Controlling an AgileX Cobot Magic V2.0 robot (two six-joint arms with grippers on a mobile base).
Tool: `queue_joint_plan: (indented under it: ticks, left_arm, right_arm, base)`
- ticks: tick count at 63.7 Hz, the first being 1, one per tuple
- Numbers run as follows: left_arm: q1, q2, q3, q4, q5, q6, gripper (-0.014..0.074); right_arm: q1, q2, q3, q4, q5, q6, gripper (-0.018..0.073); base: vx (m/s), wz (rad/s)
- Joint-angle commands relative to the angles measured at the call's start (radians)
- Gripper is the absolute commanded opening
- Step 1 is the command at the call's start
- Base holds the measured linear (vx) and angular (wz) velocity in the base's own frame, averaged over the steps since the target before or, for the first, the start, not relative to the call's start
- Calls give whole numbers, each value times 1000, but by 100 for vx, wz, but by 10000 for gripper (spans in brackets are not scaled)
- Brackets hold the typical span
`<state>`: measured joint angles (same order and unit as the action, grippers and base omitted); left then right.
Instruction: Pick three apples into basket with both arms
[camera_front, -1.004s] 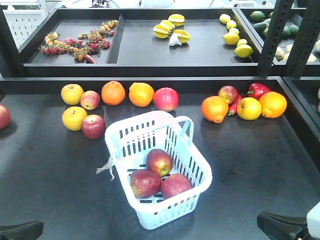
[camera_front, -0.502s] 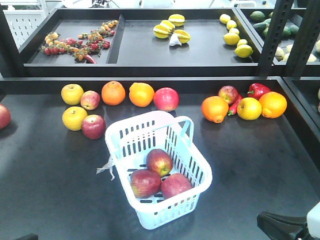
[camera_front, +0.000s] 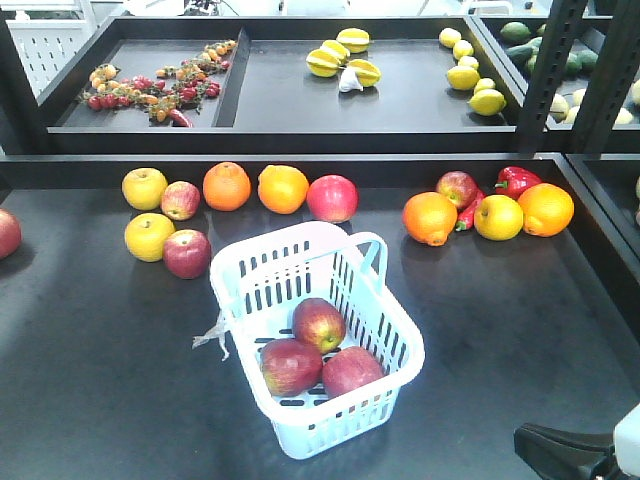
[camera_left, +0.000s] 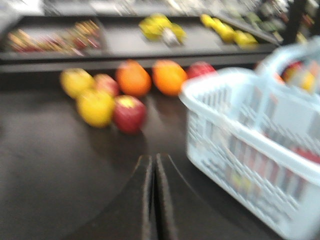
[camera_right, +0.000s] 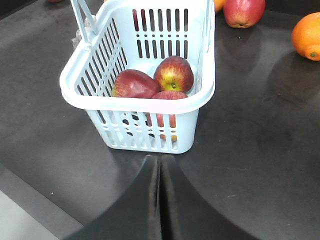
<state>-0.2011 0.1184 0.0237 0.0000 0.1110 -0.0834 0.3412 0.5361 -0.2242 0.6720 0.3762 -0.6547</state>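
Sitting just ahead of the empty, pressed-together right pincer (camera_right: 160, 165), the basket (camera_front: 392, 345) holds 3 apples (camera_front: 318, 323); left pincer (camera_left: 153, 165) likewise closed, so the job looks done.

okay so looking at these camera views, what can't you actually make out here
- Left gripper: outside the front view; its wrist view is motion-blurred, so the loose fruit there is smeared.
- Right gripper: only a dark edge shows at the front view's bottom right corner.
- Third apple: the basket rim mostly hides it in the right wrist view.
- Far-left apple: cut off by the front view's edge.
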Motion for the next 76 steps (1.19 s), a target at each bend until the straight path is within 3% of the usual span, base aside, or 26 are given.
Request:
queue_joint_plan:
  ticks: [1,20,28,37,49,76]
  left_arm:
    - [72,-64,25,0,-69,3,-6]
    - [248,-147,25,13,-71,54,-6]
    - [293,-147,25,-13,-73,55,-6]
    - [300,-147,25,-65,-100,50,-6]
    - [300,-147,25,-62,-168,54,-6]
    - [297,-147,25,-71,-175,54,-6]
  right_arm:
    - [-2,-1,-26,15,-46,-5,-4]
    - [-2,-1,-26,15,-45,-5,-4]
    - [-2,-1,-26,15,-45,-5,-4]
    - [-2,-1,-26,15,-45,-5,-4]
    - [-2,-1,-26,15,-45,-5,-4]
    - [-2,-1,-26,15,-45,-5,-4]
  base:
    - [0,0]
    - [0,0]
    - [0,0]
    - [0,0]
    - [0,0]
    - [0,0]
